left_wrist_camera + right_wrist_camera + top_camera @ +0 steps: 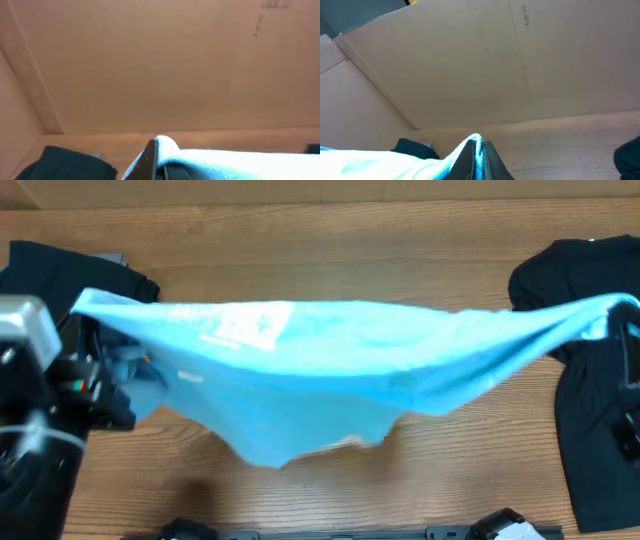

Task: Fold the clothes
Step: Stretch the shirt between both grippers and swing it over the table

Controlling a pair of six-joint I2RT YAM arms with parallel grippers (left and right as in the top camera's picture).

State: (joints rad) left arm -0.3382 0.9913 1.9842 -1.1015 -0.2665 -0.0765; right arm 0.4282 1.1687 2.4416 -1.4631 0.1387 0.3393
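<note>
Much of this is hard to see from where I stand: the left gripper (159, 151) shows only as a dark finger edge at the bottom of its wrist view, and the right gripper (479, 150) is likewise cut off low in its own, yet in both a fold of blue cloth sits pinched between the jaws, so each is clenched on the sky-blue T-shirt (330, 370). The shirt hangs stretched between the two arms above the wooden worktop (330, 250), its top edge taut from far left to far right and its thin fabric sagging in a soft, uneven curve below. White print (245, 325) runs across the upper left part of it (too blurred to read a single letter). The cloth covers the worktop's middle. A plain black shirt (590, 410) lies at the right, partly cut by the frame, and a dark folded garment (70, 265) lies at the far left. A cardboard wall (165, 65) rises behind.
</note>
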